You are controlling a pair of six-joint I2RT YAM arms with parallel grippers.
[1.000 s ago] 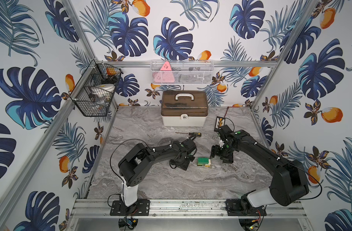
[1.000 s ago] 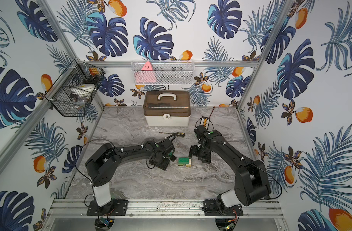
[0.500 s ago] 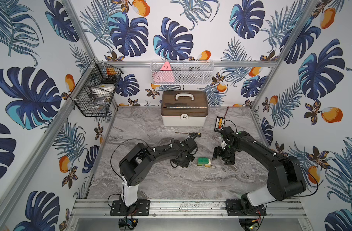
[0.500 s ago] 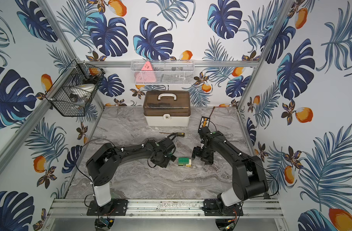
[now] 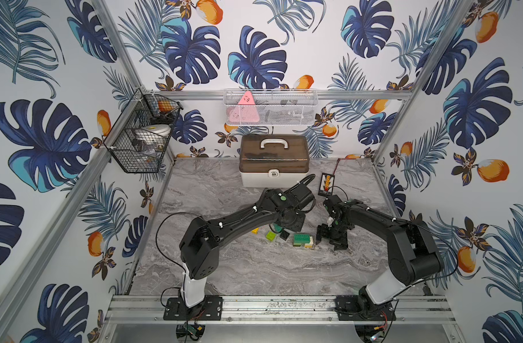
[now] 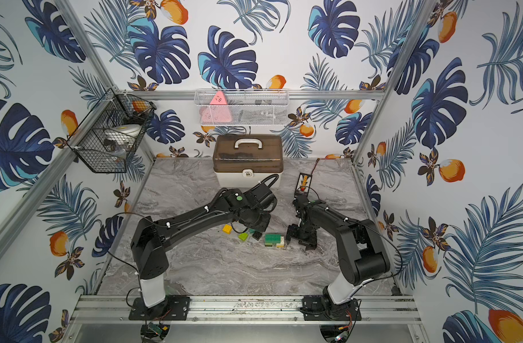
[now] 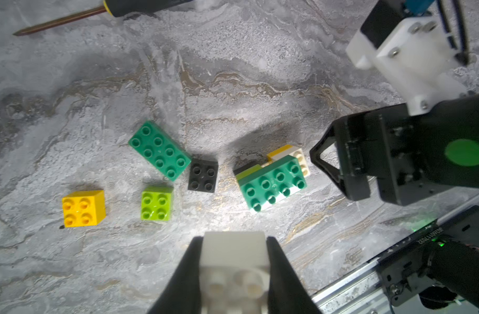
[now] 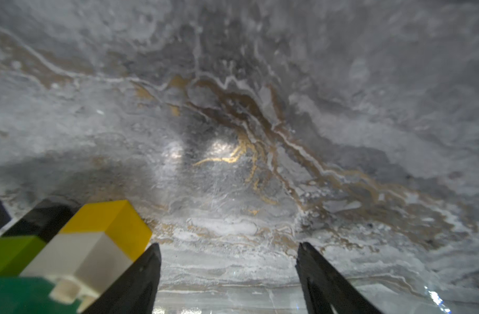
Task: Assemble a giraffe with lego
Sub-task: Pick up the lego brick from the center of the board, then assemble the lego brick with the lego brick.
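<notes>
While the left hand (image 7: 234, 242) pinches a white brick (image 7: 234, 258), likely light, stiff and slick, by its flat sides, the right hand (image 8: 228, 244) stands wide beside the giraffe (image 7: 272, 182).

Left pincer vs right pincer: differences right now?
The left pincer is shut on a white brick; the right pincer stands open, holding nothing. The left pincer is raised, near the loose bricks; the right pincer sits low, just beside the half-built giraffe. Both have black tapered fingers.
</notes>
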